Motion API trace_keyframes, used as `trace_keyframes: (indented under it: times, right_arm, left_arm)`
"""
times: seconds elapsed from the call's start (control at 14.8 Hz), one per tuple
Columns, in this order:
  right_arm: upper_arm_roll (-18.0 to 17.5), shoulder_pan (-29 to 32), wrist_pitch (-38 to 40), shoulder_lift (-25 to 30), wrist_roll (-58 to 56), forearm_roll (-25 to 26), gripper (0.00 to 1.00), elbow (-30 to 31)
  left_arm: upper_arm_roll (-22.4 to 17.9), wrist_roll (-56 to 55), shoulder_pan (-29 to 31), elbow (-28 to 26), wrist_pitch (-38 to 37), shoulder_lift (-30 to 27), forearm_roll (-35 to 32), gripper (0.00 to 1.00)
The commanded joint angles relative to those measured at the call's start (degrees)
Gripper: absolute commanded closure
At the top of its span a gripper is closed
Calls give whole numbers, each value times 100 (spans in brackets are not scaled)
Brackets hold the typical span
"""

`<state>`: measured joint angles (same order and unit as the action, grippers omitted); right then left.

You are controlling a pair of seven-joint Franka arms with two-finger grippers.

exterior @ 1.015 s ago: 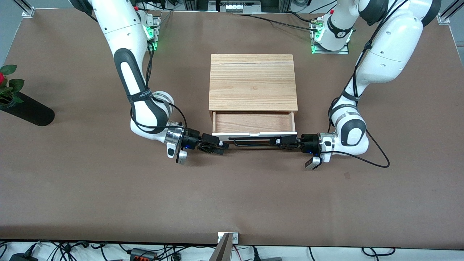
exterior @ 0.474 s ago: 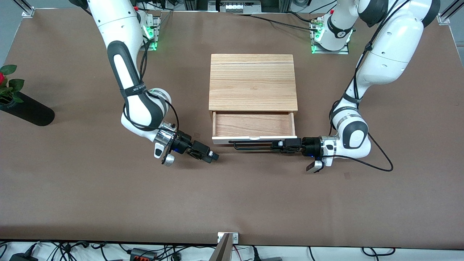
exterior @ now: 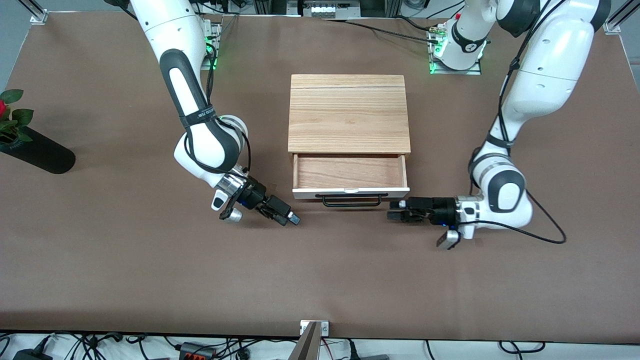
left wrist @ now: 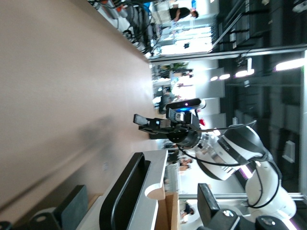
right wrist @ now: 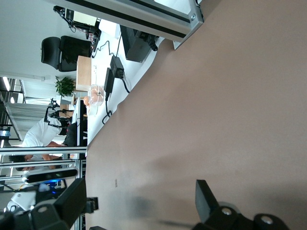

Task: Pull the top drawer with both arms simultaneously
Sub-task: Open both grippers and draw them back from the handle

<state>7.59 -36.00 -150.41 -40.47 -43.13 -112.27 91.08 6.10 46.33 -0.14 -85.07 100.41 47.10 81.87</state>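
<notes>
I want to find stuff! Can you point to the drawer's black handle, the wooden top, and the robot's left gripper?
black bar handle (exterior: 352,201), front view, middle of the bar.
cabinet's plank top (exterior: 348,114), front view, centre of the wood.
left gripper (exterior: 393,210), front view, between its open fingertips.

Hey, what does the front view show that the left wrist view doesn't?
Only the front view shows the whole cabinet, the left arm and a plant at the right arm's end. Only the left wrist view shows the room past the table. Both show the drawer's handle free, the table, and the right pincer, open; the left pincer is open too.
</notes>
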Motion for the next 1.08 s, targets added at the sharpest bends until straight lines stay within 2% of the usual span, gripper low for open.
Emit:
trace_keyframes:
  times: [0.0,0.41,0.68,1.02]
  right_arm:
    - [-12,5,-93,127,94,38,0,103]
    - [15,14,-93,206,446,47,0,112]
    - [23,-3,-172,233,569,56,0,138]
    - [6,-135,-1042,338,604,65,0,209]
  left_arm:
    - [-196,-553,-12,402,-31,-175,-810,0]
    - [-241,-1915,-3,886,-39,-623,-3077,0]
    - [-223,-2847,-29,922,-83,-1071,-4764,0]
    - [-240,-3524,-91,790,-285,-1879,-6707,0]
